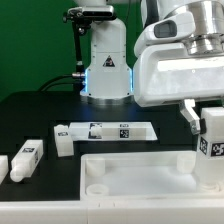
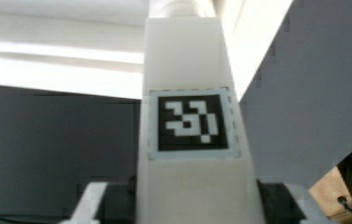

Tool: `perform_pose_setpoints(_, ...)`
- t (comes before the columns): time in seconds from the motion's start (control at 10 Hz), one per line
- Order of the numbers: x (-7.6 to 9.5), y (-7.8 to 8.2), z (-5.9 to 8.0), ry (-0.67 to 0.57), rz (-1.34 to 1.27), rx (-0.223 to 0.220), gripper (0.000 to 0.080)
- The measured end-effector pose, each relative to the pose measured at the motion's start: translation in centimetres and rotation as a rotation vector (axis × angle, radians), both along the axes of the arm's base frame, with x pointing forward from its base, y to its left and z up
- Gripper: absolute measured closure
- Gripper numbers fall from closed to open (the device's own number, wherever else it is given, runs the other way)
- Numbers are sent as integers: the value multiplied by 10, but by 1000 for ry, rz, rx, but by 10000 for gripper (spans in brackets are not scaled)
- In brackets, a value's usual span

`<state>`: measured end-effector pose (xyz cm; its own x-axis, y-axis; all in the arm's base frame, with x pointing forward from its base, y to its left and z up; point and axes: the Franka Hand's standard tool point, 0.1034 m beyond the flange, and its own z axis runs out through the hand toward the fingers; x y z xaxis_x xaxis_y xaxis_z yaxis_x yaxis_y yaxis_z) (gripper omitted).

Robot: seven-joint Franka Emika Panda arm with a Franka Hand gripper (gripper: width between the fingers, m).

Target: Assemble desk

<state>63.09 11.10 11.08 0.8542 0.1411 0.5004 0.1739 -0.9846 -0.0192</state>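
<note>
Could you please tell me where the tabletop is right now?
In the exterior view the tabletop lies in the foreground, toward that view's right, in front of the marker board; the leg in the gripper is upright over that end.

Front: tabletop panel [image 1: 120, 158]. Behind it: marker board [image 1: 110, 130], then robot base [image 1: 107, 70]. Exterior view's left: loose legs [image 1: 28, 157] lying flat. Exterior view's right: upright leg [image 1: 212, 140] over panel's end.

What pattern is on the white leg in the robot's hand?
A black-and-white blocky square tag on the white square plastic leg; clearest in the wrist view.
</note>
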Motion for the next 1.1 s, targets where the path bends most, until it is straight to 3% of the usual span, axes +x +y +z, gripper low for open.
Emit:
perform_pose_setpoints(0.6,3,1,-2,-23,0,0,514)
perform_pose_setpoints(0.7,3,1,-3,15,2,0,405)
perform_pose_setpoints(0.8,11,1,8,77,6,4,269)
perform_pose_setpoints(0.9,23,1,20,62,3,9,269)
perform_pose_setpoints(1.0,25,1,19,88,2,12,171)
perform_pose_setpoints(1.1,23,4,18,181,5,18,156)
